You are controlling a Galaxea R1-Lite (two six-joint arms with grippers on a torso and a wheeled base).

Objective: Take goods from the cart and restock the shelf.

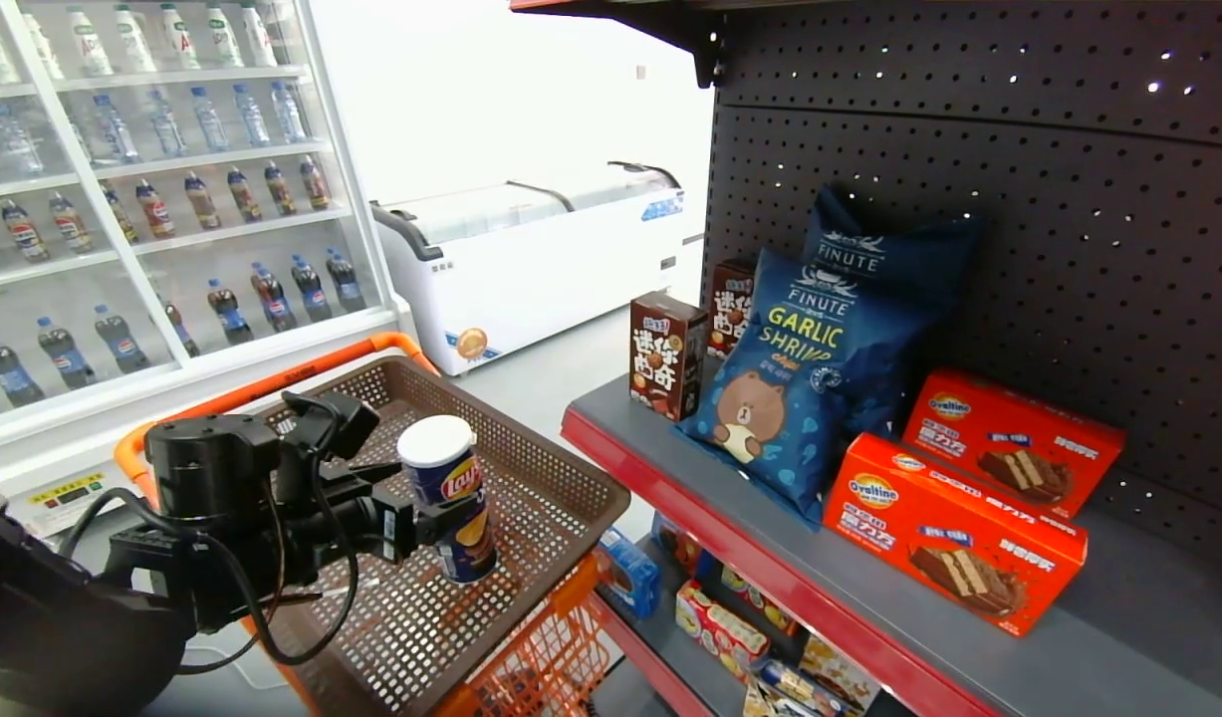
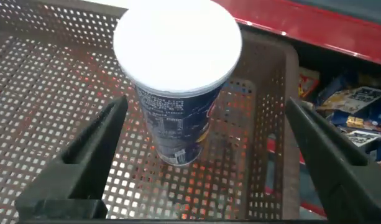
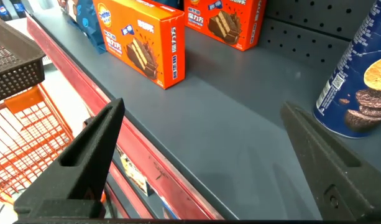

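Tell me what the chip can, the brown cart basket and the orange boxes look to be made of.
Chip can: glossy printed tube, probably cardboard, with a matte white plastic-looking lid. Brown cart basket: moulded plastic, judging by its even perforated grid. Orange boxes: glossy printed cardboard, with crisp folded edges.

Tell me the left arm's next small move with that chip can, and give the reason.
Probably shut the left gripper on the chip can. The can stands upright in the brown basket, between the open fingers, with a gap showing on each side, so nothing grips it yet. Only once held should it lift toward the shelf.
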